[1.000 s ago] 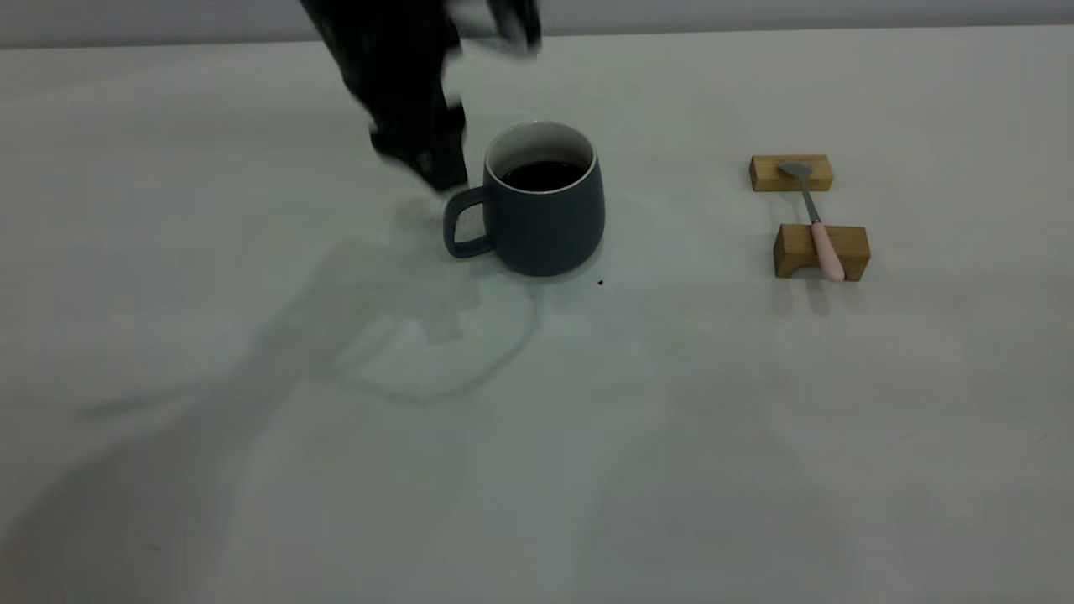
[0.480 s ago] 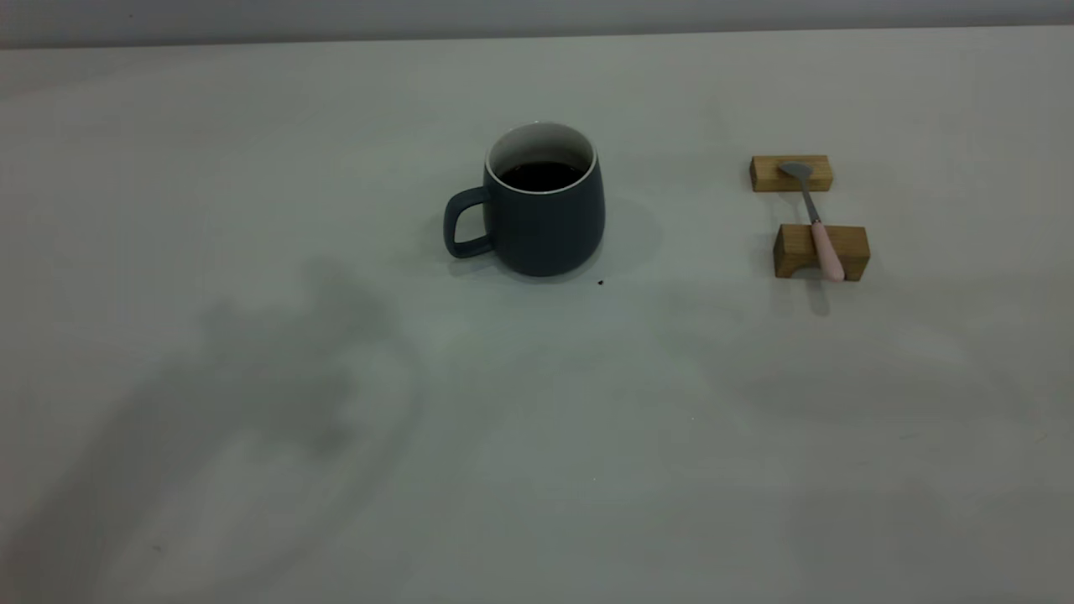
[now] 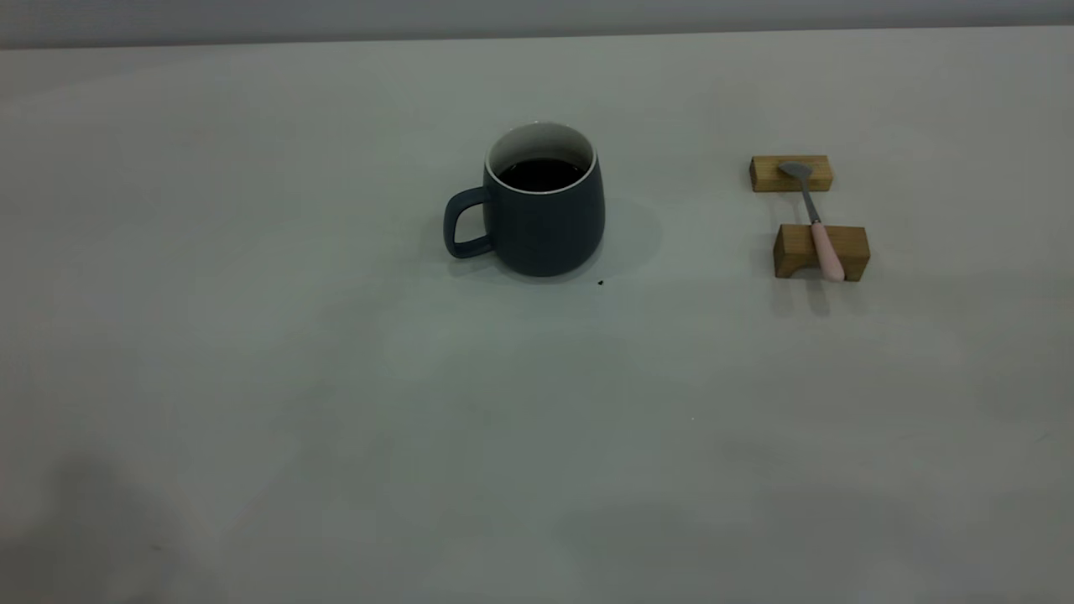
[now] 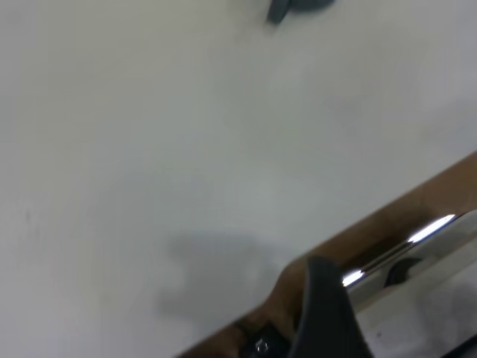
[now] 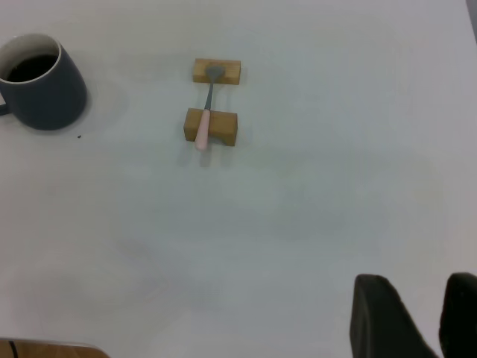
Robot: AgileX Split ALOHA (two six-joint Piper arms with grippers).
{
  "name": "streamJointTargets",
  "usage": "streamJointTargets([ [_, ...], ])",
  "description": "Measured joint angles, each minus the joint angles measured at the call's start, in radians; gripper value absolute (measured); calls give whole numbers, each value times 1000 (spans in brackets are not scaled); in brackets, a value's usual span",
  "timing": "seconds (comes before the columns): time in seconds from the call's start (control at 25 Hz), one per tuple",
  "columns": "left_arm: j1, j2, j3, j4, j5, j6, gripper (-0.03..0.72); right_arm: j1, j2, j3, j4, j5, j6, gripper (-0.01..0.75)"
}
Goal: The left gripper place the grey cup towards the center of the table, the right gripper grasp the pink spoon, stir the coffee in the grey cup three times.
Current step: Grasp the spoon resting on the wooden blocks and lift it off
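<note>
The grey cup [image 3: 545, 226] stands upright near the middle of the table [image 3: 336, 377], its handle toward the left, with dark coffee [image 3: 543, 174] inside. To its right the pink spoon [image 3: 818, 226] lies across two wooden blocks. Neither gripper shows in the exterior view. In the right wrist view my right gripper [image 5: 421, 294] hangs open and empty, high above the table, far from the spoon [image 5: 206, 112] and the cup [image 5: 45, 93]. My left gripper [image 4: 324, 321] sits over the table's edge, far from the cup [image 4: 294, 7].
The spoon's bowl rests on the far wooden block [image 3: 791, 173] and its pink handle on the near block [image 3: 821, 252]. A tiny dark speck [image 3: 600, 283] lies by the cup's base. A brown table edge [image 4: 387, 216] and a shiny rail show in the left wrist view.
The left arm, beside the cup's handle a second ago, has gone from the exterior view. Its shadow has slid off to the lower left. Cup and spoon have not moved.
</note>
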Motion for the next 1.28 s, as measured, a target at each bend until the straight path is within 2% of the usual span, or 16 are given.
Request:
streamJointTargets([
  [0.28,0,-292,356,-1,0,-69,567,0,0,0,0,0,0,240],
  [0.44,0,-451,509,-7,-5,-102,567,0,0,0,0,0,0,240],
  [0.64,0,-628,544,3,-57,-106,567,0,0,0,0,0,0,240],
  [0.88,7,-794,544,7,-35,-108,567,0,0,0,0,0,0,240],
  [0.96,46,-834,544,7,-12,-108,567,0,0,0,0,0,0,240],
  [1.28,349,-916,544,7,-6,-110,567,0,0,0,0,0,0,240],
])
